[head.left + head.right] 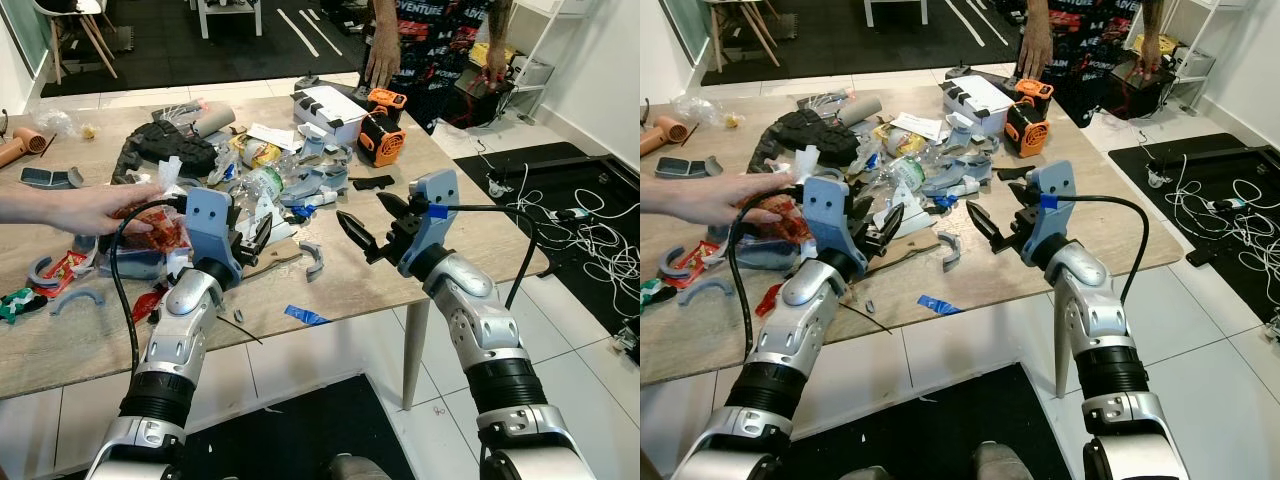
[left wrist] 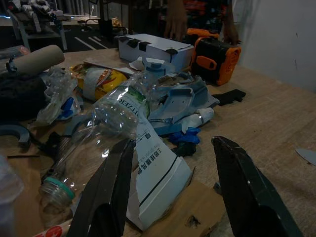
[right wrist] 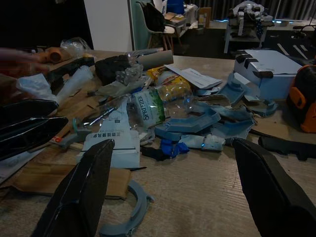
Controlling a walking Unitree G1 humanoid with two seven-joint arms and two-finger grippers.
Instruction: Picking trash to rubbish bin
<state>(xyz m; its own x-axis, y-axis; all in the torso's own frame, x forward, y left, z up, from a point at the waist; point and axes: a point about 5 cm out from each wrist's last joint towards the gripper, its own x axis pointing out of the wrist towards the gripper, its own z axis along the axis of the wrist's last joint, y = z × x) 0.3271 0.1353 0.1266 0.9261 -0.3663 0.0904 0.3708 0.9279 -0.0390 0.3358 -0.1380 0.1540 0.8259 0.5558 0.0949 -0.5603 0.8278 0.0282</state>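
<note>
Room: tiled floor, with a wooden table [image 1: 420, 190] before us, littered across its middle and left part.
Trash heap: a crushed clear plastic bottle [image 2: 106, 121] lies among a white printed paper [image 2: 155, 168], blue plastic shells [image 3: 190, 121], a cardboard tube [image 1: 213, 120] and a yellow wrapper [image 1: 258, 152].
Other things: an orange device [image 1: 381, 138] and a white box [image 1: 330, 108] stand at the far edge, where one person stands; another person's hand [image 1: 95, 208] reaches in from the left over red wrappers [image 1: 160, 228].
Left hand [image 1: 255, 238]: fingers apart, holding nothing, hovering low at the near edge of the heap.
Right hand [image 1: 375, 228]: spread wide, empty, over bare wood to the right of the heap.
Key relation: we judge the bottle the likeliest pick. It lies just ahead of our left hand, slightly left of its line, its long axis running away from us with the cap end nearest; our left hand is clearly the nearer.
Next move: a short reach forward, we think, closing across the bottle's body.
Rubbish bin: where it stands we cannot tell.
</note>
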